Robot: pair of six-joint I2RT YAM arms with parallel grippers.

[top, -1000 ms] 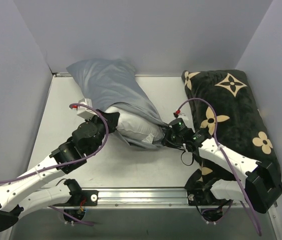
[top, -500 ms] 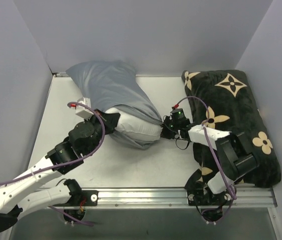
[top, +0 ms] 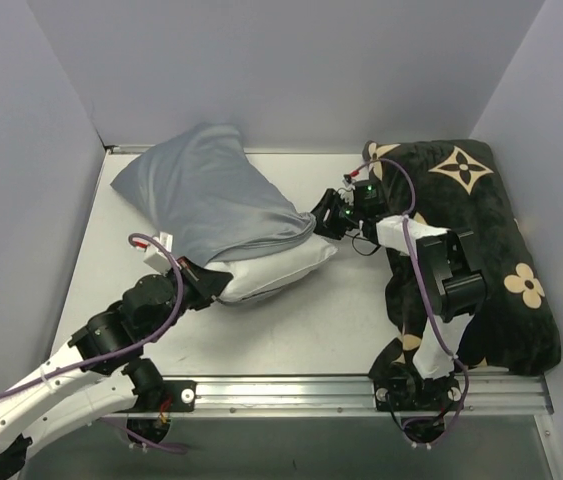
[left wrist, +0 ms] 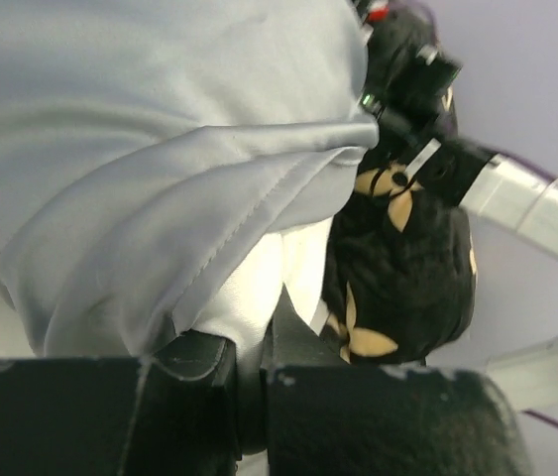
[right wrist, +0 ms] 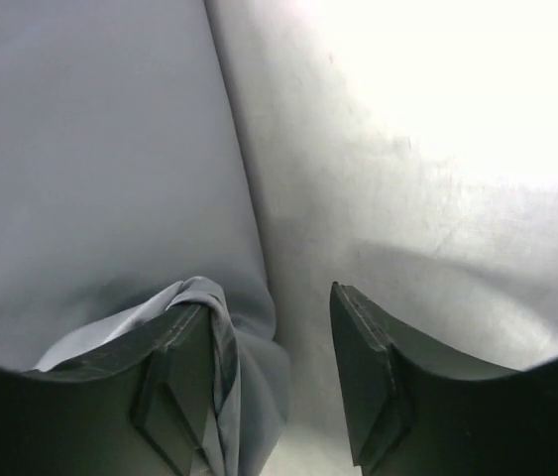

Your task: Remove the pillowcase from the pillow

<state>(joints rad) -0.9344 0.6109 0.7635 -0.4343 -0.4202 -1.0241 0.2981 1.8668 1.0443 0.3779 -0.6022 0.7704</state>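
Observation:
The grey-blue pillowcase (top: pixel 206 195) lies at the back left of the table and still covers most of the white pillow (top: pixel 276 265), whose near end sticks out. My left gripper (top: pixel 219 283) is shut on that bare end; in the left wrist view the fingers (left wrist: pixel 199 362) pinch white pillow (left wrist: pixel 259 278) under the pillowcase hem (left wrist: pixel 140 178). My right gripper (top: pixel 321 218) is at the pillowcase's right edge. In the right wrist view it (right wrist: pixel 274 327) is open, with a fold of pillowcase (right wrist: pixel 214 317) draped over its left finger.
The black cushion with tan flowers (top: pixel 481 230) fills the right side of the table, under the right arm, and shows in the left wrist view (left wrist: pixel 407 268). Grey walls close in the left, back and right. Bare table (right wrist: pixel 407 198) lies in front of the right gripper.
My right gripper has moved back along the pillowcase's right edge. My left gripper has drawn nearer with the pillow. More white pillow shows and the pillowcase has shifted back.

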